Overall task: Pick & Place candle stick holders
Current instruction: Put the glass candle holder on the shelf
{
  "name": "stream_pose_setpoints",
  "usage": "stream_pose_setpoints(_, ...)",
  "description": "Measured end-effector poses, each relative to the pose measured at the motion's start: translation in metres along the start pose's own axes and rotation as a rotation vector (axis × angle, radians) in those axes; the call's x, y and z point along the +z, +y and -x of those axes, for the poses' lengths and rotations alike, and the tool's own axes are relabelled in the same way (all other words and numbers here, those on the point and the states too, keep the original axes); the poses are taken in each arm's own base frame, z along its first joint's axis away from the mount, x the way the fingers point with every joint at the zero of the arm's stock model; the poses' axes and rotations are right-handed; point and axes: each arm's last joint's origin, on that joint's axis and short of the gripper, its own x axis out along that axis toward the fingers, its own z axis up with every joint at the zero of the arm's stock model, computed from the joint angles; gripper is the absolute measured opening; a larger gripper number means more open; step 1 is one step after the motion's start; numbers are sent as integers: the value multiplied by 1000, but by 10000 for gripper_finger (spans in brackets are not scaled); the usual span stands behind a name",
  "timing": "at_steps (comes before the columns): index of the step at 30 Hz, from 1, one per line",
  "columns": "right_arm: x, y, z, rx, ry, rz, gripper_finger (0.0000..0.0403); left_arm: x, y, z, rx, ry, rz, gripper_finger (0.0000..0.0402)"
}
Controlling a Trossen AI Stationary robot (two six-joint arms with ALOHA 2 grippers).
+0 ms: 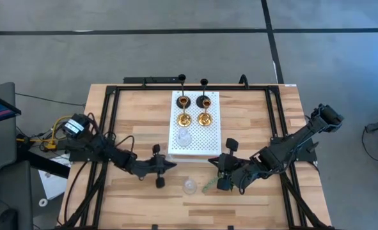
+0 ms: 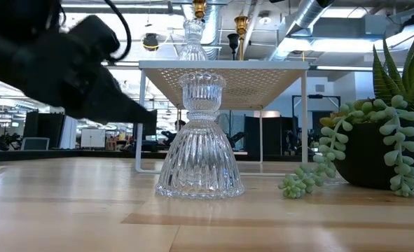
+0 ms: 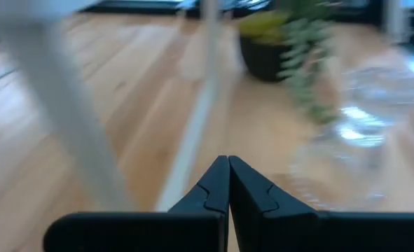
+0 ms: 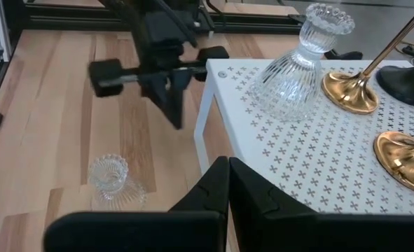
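Glass holder [image 1: 189,186] between closed, empty fingers [image 3: 229,183]

White perforated board [image 1: 195,144] raised on legs, mid-table [image 1: 252,198]. Small green trailing plant in dark pot [image 2: 375,150] near its front edge.

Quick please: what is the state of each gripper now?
Left gripper: jaws shut, holding nothing.
Right gripper: jaws shut, holding nothing.
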Motion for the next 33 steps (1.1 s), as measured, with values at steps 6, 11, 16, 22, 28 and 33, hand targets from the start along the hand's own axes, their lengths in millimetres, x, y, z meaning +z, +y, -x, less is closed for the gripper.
stream_pose_setpoints(6, 0, 0, 0, 7, 3, 2, 0, 16, -20, 21, -159, -69, -66, 2)
stream_pose_setpoints(11, 1, 5, -3, 116, 24, 35, 0, 27, -35, 51, -286, -67, -230, 2)
stream_pose_setpoints(16, 4, 14, -25, 304, 22, 130, 0, 32, -36, 71, -343, -20, -285, 3)
stream_pose_setpoints(22, -9, 18, -72, 418, 104, 263, 0, 37, -36, 77, -357, -38, -271, 3)
stream_pose_setpoints(28, -6, 22, -86, 502, 128, 315, 0, 36, -36, 77, -356, -32, -277, 4)
stream_pose_setpoints(33, -7, 25, -84, 586, 140, 319, 6, 36, -36, 77, -356, -31, -278, 5)
